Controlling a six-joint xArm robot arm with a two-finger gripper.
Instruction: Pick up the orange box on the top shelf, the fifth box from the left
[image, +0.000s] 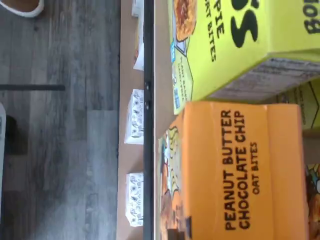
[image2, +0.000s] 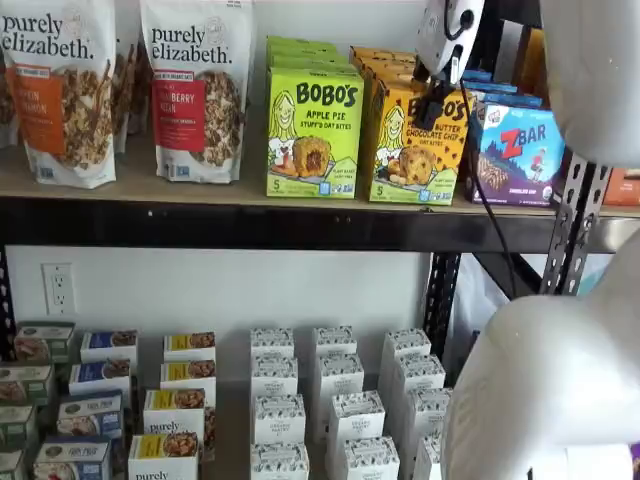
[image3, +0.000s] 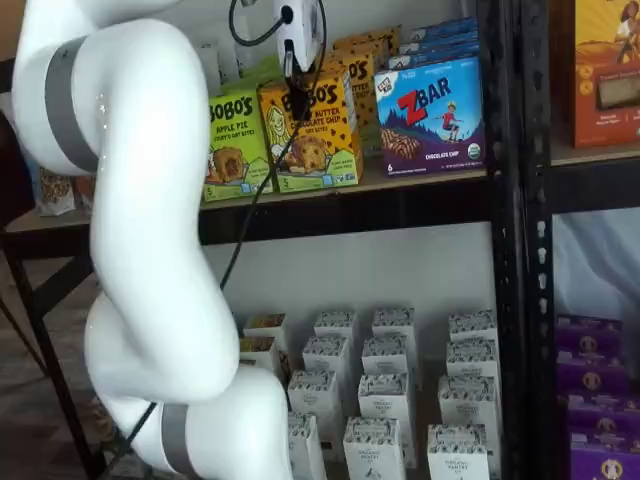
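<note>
Orange cardboard carton (image3: 312, 135) between black fingers (image3: 296, 100)

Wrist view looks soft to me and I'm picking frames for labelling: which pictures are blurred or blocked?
Wrist view: turned sideways, slightly soft, the orange box lettering still legible. Both shelf views: sharp, evenly lit, but the white arm close to the camera blocks much of each.

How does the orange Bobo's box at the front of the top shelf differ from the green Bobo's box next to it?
The orange box is printed peanut butter chocolate chip; the green box says apple pie. The gripper is shut on the orange box at its top, while the green box stands free. Both stand upright at the top shelf front edge, showing a cartoon girl.
</note>
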